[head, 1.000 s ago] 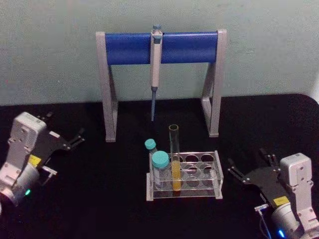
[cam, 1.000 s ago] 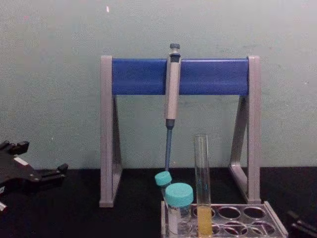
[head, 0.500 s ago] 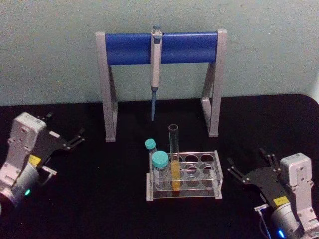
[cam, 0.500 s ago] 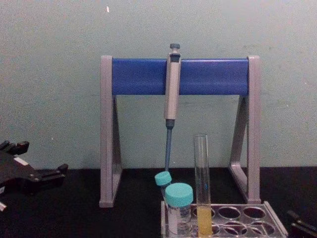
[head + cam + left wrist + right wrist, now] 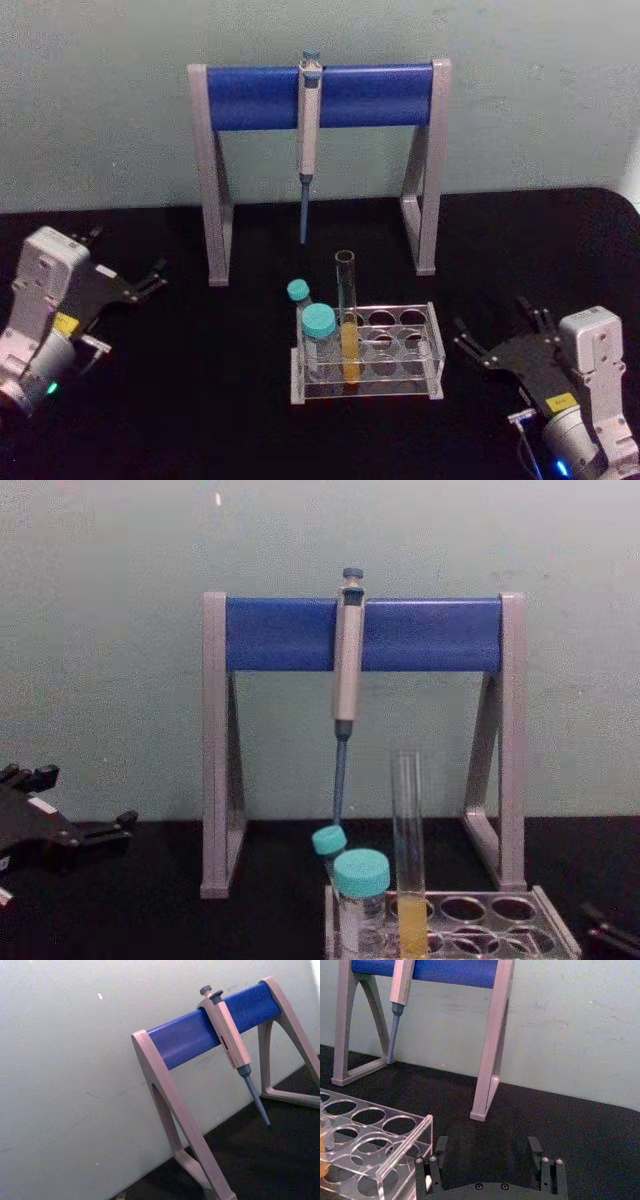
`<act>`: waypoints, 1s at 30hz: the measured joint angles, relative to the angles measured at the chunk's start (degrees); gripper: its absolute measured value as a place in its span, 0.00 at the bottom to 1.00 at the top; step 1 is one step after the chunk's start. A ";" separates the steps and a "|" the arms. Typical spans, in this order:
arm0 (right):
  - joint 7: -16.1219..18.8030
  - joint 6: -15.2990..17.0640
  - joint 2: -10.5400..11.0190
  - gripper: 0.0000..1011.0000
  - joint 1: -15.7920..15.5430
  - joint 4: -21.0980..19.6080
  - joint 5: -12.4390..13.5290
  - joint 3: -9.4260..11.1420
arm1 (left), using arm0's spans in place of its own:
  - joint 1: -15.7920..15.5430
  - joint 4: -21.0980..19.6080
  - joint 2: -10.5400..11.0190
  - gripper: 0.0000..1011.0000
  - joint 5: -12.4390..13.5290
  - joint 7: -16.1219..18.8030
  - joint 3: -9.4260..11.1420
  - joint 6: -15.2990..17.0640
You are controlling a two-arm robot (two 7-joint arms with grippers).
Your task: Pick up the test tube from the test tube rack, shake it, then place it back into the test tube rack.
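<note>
Test tube upright in a front hole of test tube rack on the table, top clear for gripping; right pincer open just beside the rack, left pincer open, well apart.

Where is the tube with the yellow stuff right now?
The test tube stands upright in the test tube rack, mid-table in the head view, just right of the teal-capped vials.

place: lab bench | evidence: pipette hung on stand; test tube rack; capped vials
</note>
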 joint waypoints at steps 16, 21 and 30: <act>0.00 -0.01 0.02 0.99 0.00 -0.04 0.07 0.00 | 0.00 0.00 0.00 0.99 0.00 0.00 0.00 0.00; 0.00 -0.01 0.02 0.99 0.00 -0.04 0.07 0.00 | 0.00 0.00 0.00 0.99 0.00 0.00 0.00 0.00; 0.01 -0.01 0.02 0.99 0.00 -0.04 0.07 0.00 | 0.00 0.00 0.00 0.99 0.00 0.00 0.00 0.00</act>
